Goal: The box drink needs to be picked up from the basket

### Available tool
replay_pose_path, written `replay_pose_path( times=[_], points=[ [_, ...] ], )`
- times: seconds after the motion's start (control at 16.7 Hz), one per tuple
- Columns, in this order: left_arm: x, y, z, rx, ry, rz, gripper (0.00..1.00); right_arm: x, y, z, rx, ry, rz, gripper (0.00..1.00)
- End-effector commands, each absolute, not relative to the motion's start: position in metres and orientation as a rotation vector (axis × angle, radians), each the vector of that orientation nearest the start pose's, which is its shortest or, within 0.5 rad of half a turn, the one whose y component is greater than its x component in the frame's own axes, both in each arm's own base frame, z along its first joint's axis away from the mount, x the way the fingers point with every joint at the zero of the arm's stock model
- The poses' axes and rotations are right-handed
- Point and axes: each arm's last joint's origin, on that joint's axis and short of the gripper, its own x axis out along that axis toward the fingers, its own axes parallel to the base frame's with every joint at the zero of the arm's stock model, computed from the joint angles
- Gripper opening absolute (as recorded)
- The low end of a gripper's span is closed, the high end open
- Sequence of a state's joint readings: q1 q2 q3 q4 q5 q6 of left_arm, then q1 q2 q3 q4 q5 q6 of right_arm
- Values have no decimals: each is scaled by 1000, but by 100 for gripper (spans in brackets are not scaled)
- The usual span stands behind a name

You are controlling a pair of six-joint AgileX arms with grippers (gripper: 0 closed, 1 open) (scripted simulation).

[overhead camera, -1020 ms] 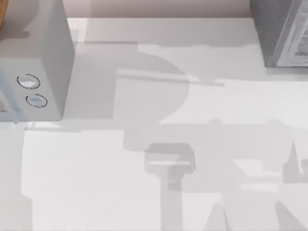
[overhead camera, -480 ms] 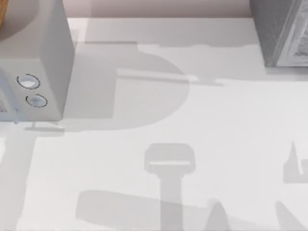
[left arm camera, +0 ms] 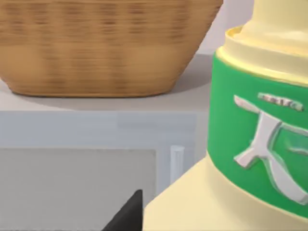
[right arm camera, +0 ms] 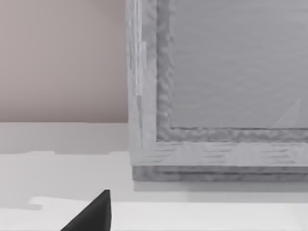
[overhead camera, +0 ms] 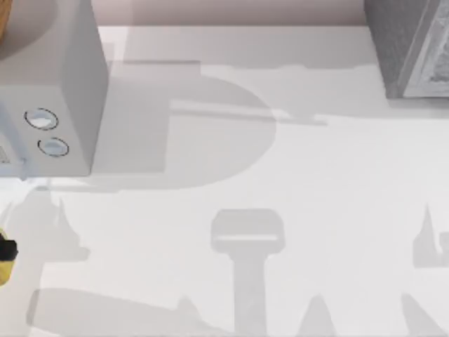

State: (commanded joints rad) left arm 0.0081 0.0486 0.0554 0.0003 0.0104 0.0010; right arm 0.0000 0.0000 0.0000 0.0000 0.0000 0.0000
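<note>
Landmark for all places: grey appliance (overhead camera: 49, 84), standing at the table's (overhead camera: 280, 210) left, with two round dials (overhead camera: 42, 119) on its front. Set on top of the appliance: wicker basket (left arm camera: 106, 48), kept up off the work surface and so reached from above or from the front. Just in front of the appliance and about level with the basket: cream drink container (left arm camera: 260, 144) with a green band and a pale emblem, rounded at the shoulder rather than plainly box-shaped, and well outside the basket. Judged lifted out and carried, given its nearness to the left wrist camera; not confirmed by any visible contact. Left gripper (left arm camera: 127, 216) beside the container, in front of the appliance door; whether parted, closed or clamped on the container, cannot tell. Right gripper (right arm camera: 94, 214) far across the table from the appliance, low and facing the grey cabinet (right arm camera: 216, 96), apparently parked clear of the working side; grip state likewise impossible to tell. Given by the top view alone: the whole layout, with a yellow and black sliver (overhead camera: 5, 258) at the edge in front of the appliance, probably the carried container. Given by the left wrist view alone: the green label, the basket's weave and the appliance's door handle (left arm camera: 176, 161). Given most clearly by the right wrist view: the cabinet's framed face and the pink wall (right arm camera: 62, 57) behind.
</note>
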Motion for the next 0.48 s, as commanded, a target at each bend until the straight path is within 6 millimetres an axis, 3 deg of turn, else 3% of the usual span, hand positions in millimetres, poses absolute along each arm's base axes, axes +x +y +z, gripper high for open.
replay_pose_path(
  times=[0.18,0.48],
  points=[
    [106,-1,160,0,0,0,0,106,-1,160,0,0,0,100],
    [106,-1,160,2,6,3,0,106,-1,160,0,0,0,100]
  ],
)
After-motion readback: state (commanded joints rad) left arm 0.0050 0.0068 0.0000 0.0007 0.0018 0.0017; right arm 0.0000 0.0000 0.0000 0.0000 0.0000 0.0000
